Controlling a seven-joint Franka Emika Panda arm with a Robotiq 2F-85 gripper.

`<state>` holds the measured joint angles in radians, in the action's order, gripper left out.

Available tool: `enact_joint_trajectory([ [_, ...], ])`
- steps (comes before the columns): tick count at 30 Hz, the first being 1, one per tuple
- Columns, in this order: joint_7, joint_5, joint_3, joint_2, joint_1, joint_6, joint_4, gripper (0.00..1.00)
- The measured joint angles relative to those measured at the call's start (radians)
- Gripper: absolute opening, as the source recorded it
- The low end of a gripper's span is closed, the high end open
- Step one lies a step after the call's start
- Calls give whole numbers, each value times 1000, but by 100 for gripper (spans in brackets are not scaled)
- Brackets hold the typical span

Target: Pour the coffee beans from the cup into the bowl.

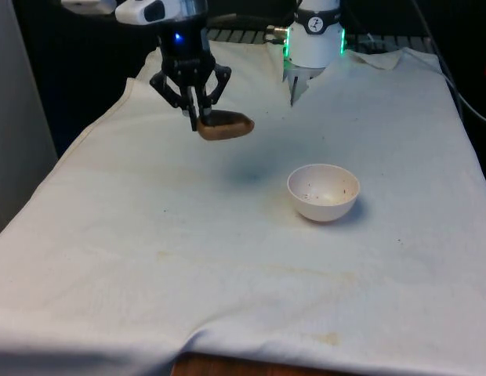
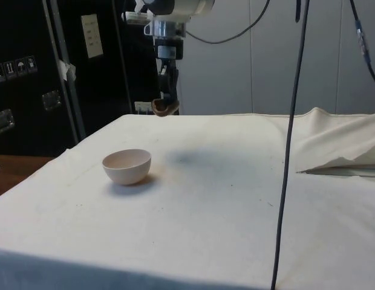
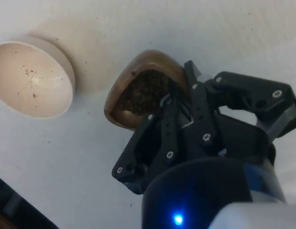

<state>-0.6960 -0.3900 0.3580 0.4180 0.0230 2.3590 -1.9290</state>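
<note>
- Cup (image 1: 225,125): brown, held up in the air over the cloth (image 1: 149,258), well apart from the bowl (image 1: 323,192) and on the front view's left of it. Not touching the table.
- Gripper (image 1: 197,117) was clenched on the cup's rim, one finger inside, one outside. Rim pinch likely chosen so the wrist can roll the cup over w/o regrasping.
- Cup sat roughly level in the front view. My read: kept that way so beans (image 3: 143,93) don't spill during carry. Wrist view showed dark beans inside, cup looked well filled.
- Height above cloth looked like transit clearance, enough to pass over the bowl's rim. Cup's shadow fell on the cloth betw. cup and bowl.
- Bowl: white, upright on the cloth, mouth open upward, ready to receive. Only a few dark specks inside; no beans proper in it, so pour not yet done.
- Step in hand, judged: carry to bowl, then tilt. Cup not over the bowl yet.
- Risk: rim pinch on a rounded cup could slip during tilt.
- Counts: 1 cup, 1 bowl, 1 gripper, 1 cloth. Beans too many/small to count.
</note>
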Motion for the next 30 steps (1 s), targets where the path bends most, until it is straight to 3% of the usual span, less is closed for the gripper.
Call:
enact_joint_trajectory([
  [14,104,113,-15,-26,22,0,-1,1],
  [30,222,230,-48,-41,31,0,-2,1],
])
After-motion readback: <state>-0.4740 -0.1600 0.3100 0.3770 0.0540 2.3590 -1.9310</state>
